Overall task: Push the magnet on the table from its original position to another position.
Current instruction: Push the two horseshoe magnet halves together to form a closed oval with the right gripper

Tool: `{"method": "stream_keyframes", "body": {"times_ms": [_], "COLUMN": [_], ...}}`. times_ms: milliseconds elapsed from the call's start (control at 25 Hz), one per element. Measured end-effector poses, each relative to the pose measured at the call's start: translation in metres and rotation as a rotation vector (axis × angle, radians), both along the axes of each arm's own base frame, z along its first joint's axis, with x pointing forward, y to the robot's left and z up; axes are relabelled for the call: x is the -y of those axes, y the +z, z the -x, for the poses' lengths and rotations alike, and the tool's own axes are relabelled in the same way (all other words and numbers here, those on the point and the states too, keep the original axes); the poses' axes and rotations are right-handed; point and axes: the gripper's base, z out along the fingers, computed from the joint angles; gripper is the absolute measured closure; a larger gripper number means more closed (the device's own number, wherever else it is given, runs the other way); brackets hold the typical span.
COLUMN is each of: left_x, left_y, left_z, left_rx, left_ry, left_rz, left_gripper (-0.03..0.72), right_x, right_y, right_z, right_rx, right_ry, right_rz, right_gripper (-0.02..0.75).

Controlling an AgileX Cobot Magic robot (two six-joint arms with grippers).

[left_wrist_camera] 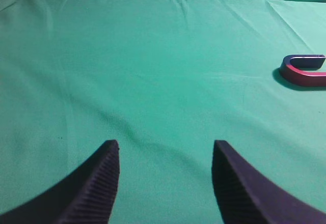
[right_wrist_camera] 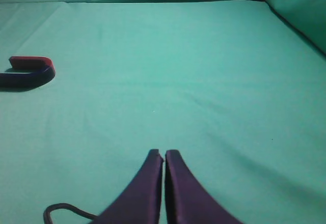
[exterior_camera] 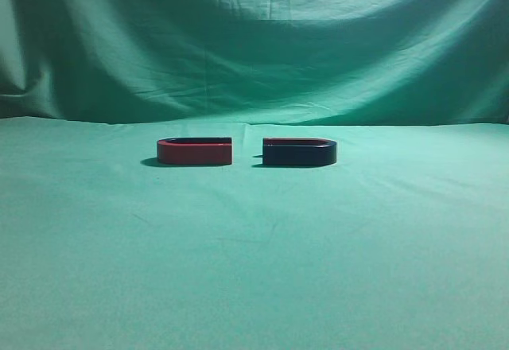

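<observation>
The dark navy-black U-shaped magnet [exterior_camera: 300, 153] with a thin red top edge lies on the green table [exterior_camera: 254, 270], right of centre, its open end facing left. It also shows at the left edge of the right wrist view [right_wrist_camera: 28, 74]. My right gripper [right_wrist_camera: 164, 154] is shut and empty, well short of the magnet and to its right. My left gripper [left_wrist_camera: 165, 147] is open and empty over bare cloth. Neither gripper shows in the exterior view.
A red U-shaped magnet [exterior_camera: 195, 152] of the same size lies just left of the dark one, open ends facing each other across a small gap. It shows at the right edge of the left wrist view [left_wrist_camera: 304, 72]. A draped green backdrop [exterior_camera: 254, 40] rises behind the table.
</observation>
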Motion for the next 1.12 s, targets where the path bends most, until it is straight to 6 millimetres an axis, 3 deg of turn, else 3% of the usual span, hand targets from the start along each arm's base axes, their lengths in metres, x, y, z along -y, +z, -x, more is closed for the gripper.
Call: {"method": "stream_keyframes", "body": {"times_ms": [880, 1000, 1120], "left_x": [0.000, 0.000, 0.000], "left_y": [0.000, 0.000, 0.000], "left_z": [0.000, 0.000, 0.000], "left_rx": [0.000, 0.000, 0.000], "left_ry": [0.000, 0.000, 0.000], "left_rz": [0.000, 0.000, 0.000], "left_gripper": [0.316, 0.316, 0.316], "right_x": [0.000, 0.001, -0.003], "right_y": [-0.001, 0.004, 0.017], "right_z": [0.000, -0.002, -0.004], "right_rx": [0.000, 0.056, 0.217], "right_ry": [0.000, 0.010, 0.039], "right_rz": [0.013, 0.051, 0.024], "right_gripper": [0.738, 0.738, 0.738]}}
